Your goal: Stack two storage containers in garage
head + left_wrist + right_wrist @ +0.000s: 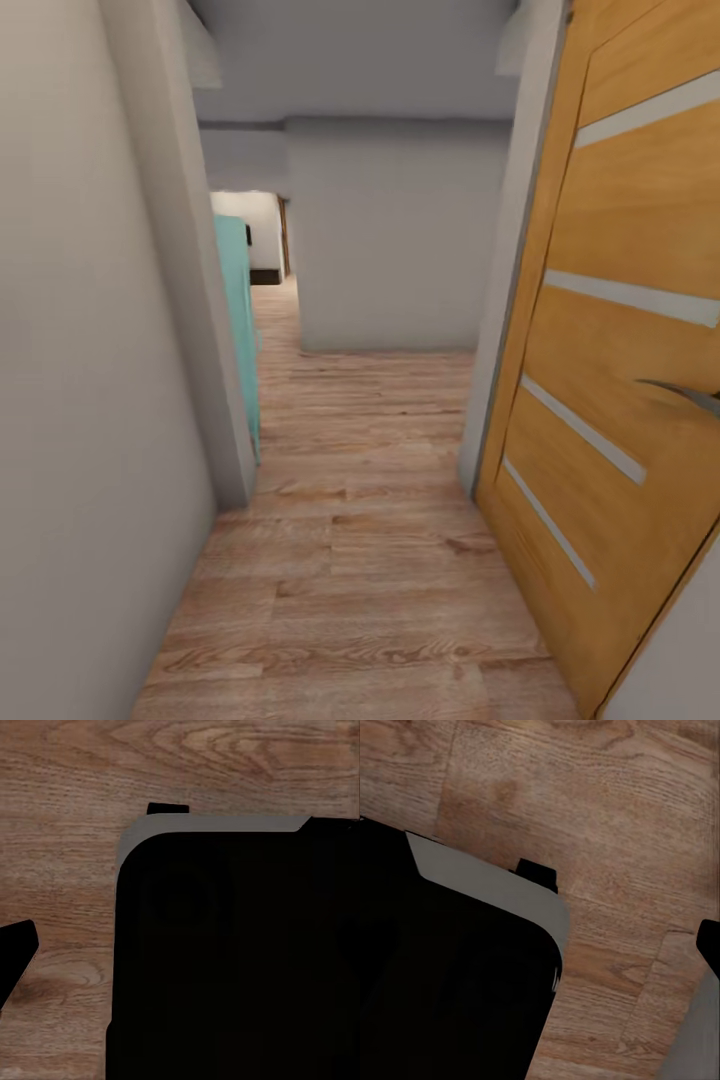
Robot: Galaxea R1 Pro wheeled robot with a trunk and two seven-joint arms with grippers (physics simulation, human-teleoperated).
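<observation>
No legible writing or labels. Narrow hallway: light wood plank floor (360, 560), white walls (80, 400) both sides, grey wall block (395, 240) ahead. Orange-brown door (630, 330) with frosted strips open at right, metal handle (690, 397) at edge. Teal object (238, 320) behind left wall corner. Wrist views: dark robot base (240, 960) over wood planks; end effector states cannot be told. Doorway leads toward wood-floored room beyond.

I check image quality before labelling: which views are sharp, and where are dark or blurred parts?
Head view: evenly lit, soft; orange-brown wooden door with frosted strips slightly smeared near the edge, light wood plank floor readable. Left and right wrist views: crisp wood grain, but a large, featureless black body hides much.
</observation>
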